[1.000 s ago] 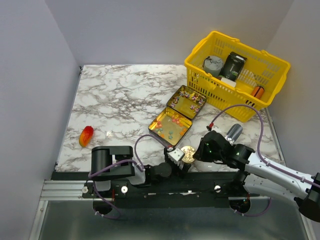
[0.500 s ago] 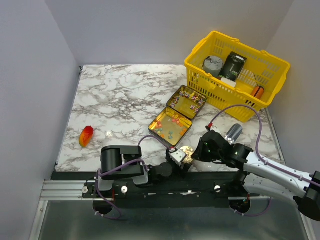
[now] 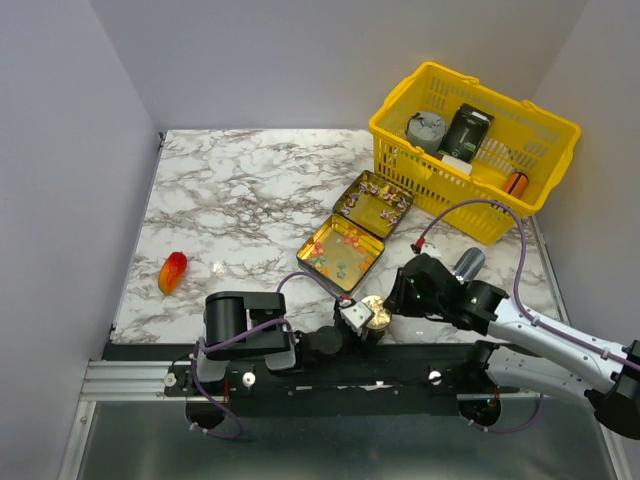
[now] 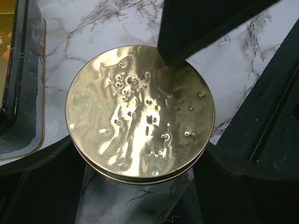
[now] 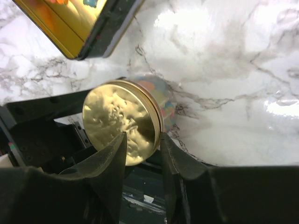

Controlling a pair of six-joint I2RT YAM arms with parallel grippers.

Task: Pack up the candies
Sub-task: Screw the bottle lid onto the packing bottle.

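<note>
The candies lie in both halves of an open gold tin (image 3: 342, 252): orange, red and green ones in the near half, purple and pink ones (image 3: 375, 198) in the far half. A jar with a gold lid (image 3: 373, 310) stands at the table's near edge. My left gripper (image 3: 366, 324) is shut on the jar, whose lid (image 4: 140, 109) fills the left wrist view between the jaws. My right gripper (image 3: 396, 299) is open, its fingertips (image 5: 108, 156) straddling the lid's rim (image 5: 122, 120). Coloured candies (image 5: 161, 93) show through the jar's glass.
A yellow basket (image 3: 545, 125) at the back right holds a tin, a black box and an orange cylinder (image 3: 514, 183). A silver cylinder (image 3: 467, 264) lies beside my right arm. An orange-red lump (image 3: 172, 271) lies at the left. The tin's edge (image 4: 18, 79) is close to the jar.
My right gripper has opened a little wider. My left arm's base link has shifted a little to the right; the jar stays in place.
</note>
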